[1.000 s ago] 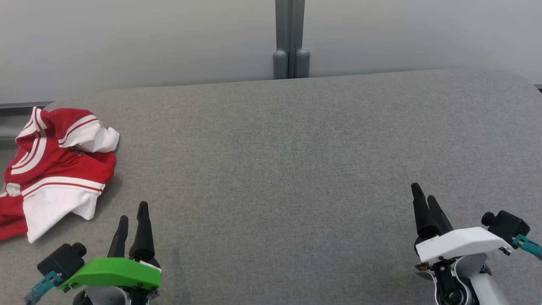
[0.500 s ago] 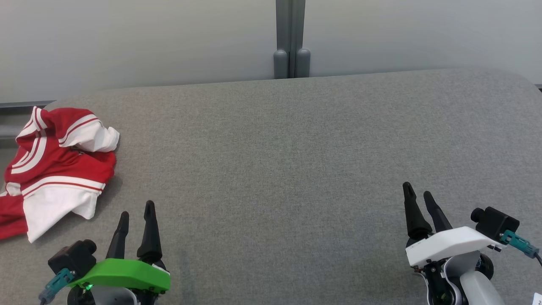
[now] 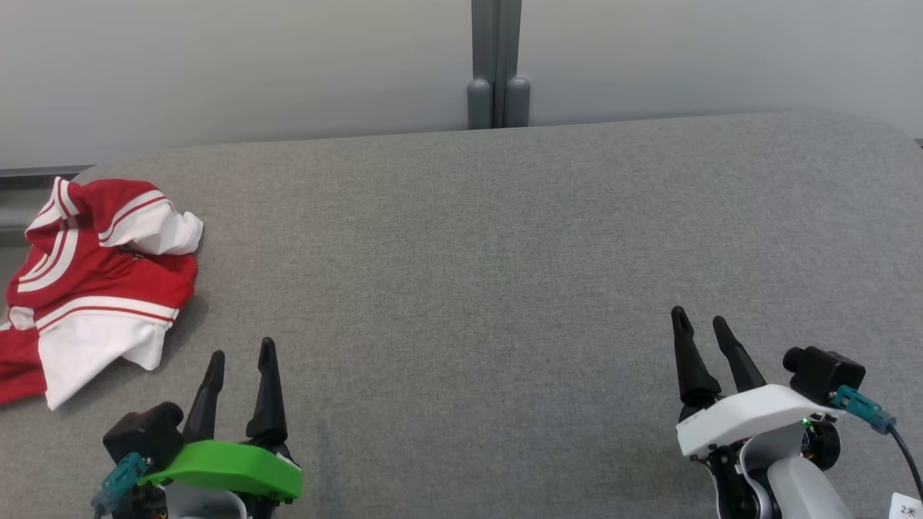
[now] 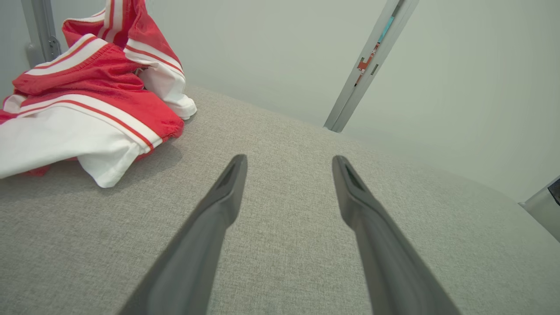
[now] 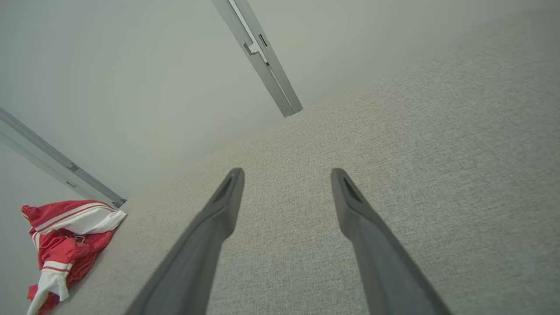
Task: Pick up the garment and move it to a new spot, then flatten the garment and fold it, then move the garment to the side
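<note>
Quick count of what's on the bench: one garment, two grippers, and that's it for loose stuff.

The garment is a red jersey with white panels and thin red-and-white stripes. It sits crumpled in a heap at the far left side of the grey fabric-covered table, up near the back-left corner, and its left part runs out of the head view. One white bit pokes out to the right at the top of the pile, and another white flap lies flat at the front.

The left gripper, the one with the green cover, hovers over the near-left part of the table. Its two dark fingers are spread wide with nothing between them. It's near the jersey but not touching. In the left wrist view the heap lies up and to the left of the fingertips with bare cloth between.

The right gripper has the white cover and is over the near-right part of the table, well apart from the jersey. It also has two fingers, also splayed fully and holding nothing. From its wrist camera the jersey is just a small red lump far off in the lower left corner.

Each gripper carries one little black camera with a teal plug.

Behind the table there are two pale wall panels with one grey post between them, and two rounded grey caps at its foot.
</note>
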### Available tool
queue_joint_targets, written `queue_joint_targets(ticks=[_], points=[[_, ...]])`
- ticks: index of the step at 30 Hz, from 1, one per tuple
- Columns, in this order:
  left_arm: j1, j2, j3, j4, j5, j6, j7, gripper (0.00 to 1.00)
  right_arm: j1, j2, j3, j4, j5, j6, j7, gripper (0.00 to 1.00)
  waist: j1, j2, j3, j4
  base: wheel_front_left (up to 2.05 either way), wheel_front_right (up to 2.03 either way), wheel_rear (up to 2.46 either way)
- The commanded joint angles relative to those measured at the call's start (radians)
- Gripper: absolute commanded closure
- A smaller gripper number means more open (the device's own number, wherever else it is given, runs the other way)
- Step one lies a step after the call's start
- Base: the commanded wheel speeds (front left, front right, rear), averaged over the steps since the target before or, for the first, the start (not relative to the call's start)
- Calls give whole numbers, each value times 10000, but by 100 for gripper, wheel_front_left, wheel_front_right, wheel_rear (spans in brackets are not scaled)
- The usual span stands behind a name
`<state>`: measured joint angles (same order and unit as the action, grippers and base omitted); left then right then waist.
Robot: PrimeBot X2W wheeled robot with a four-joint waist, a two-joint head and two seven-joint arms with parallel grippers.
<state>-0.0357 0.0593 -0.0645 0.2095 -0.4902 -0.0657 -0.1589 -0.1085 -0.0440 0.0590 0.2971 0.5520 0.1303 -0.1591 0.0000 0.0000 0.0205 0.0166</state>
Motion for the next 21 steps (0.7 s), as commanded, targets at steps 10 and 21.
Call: queue_joint_targets(ticks=[10, 21], points=[[106, 63, -60, -306, 1088, -50, -308, 0, -249, -60, 133, -21, -1000, 4, -308, 0, 0, 0, 39, 3, 0, 0, 0], [196, -16, 45, -227, 1556, -114, -550, 0, -210, -69, 105, -141, -1356, 5, -553, 0, 0, 0, 27, 18, 0, 0, 0]])
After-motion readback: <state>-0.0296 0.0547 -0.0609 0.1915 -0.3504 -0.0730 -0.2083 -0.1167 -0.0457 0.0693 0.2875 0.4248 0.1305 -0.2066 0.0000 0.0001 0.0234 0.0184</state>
